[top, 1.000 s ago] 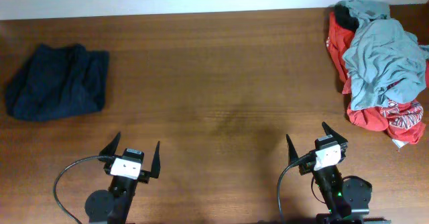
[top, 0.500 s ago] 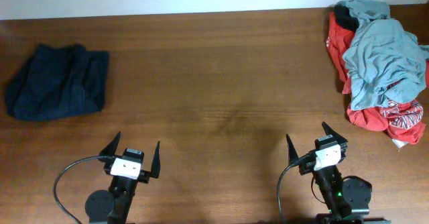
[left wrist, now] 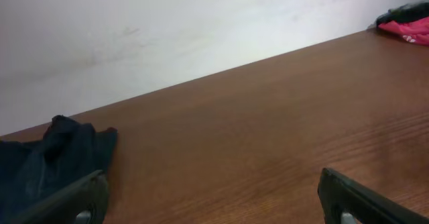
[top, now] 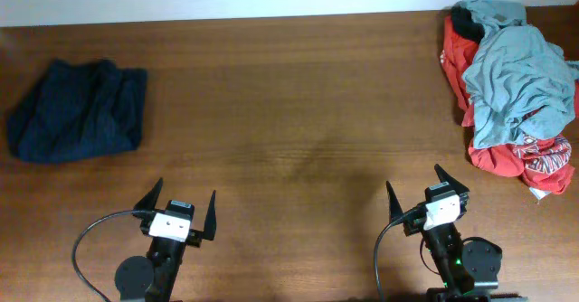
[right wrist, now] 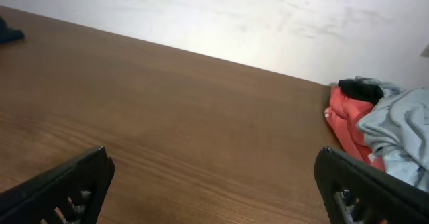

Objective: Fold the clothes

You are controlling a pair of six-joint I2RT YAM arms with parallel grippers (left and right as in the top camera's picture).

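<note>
A heap of unfolded clothes (top: 514,85) lies at the table's far right: a grey-blue shirt on top of red garments and a black piece at the back. It shows in the right wrist view (right wrist: 385,127) and as a red edge in the left wrist view (left wrist: 409,24). A dark navy garment (top: 77,110) lies bunched at the far left, also in the left wrist view (left wrist: 47,163). My left gripper (top: 179,207) is open and empty at the near left. My right gripper (top: 427,192) is open and empty at the near right, apart from the heap.
The brown wooden table (top: 289,112) ends at a white wall along its far edge. Black cables loop beside each arm base at the near edge.
</note>
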